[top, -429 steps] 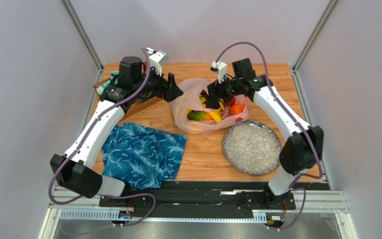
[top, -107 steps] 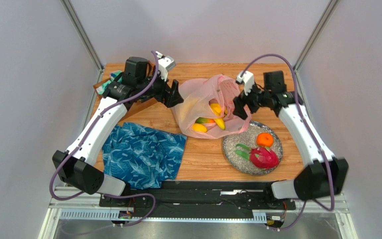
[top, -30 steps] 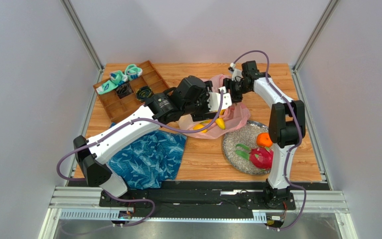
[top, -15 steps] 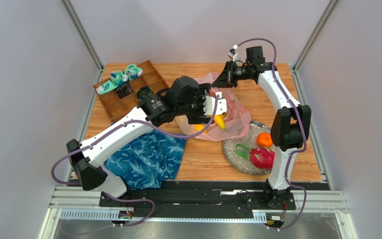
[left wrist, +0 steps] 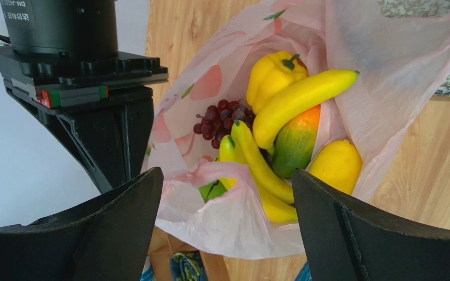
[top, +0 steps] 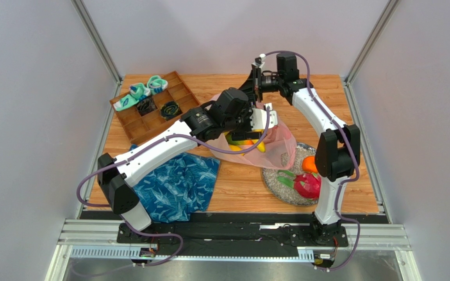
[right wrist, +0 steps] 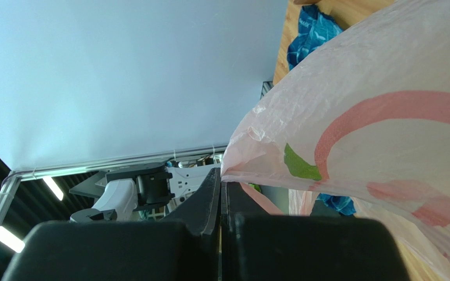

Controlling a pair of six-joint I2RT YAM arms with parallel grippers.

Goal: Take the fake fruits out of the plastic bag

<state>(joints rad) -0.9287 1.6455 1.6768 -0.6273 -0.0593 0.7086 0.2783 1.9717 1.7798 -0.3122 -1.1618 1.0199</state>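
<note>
Right pincer (right wrist: 220, 186) tight on plastic bag (right wrist: 386, 140)

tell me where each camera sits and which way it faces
Top external: above and behind the bases, looking down on the table; left arm and right arm meet over the plastic bag.
Left wrist: on the left arm, looking down into the bag at bananas, grapes; open jaws frame it.
Right wrist: on the right arm, looking along the bag; shut jaws pinch its edge.
All share the bag.

Black motor housing (left wrist: 63, 26) — label "DM-J…"; remainder unreadable.
</note>
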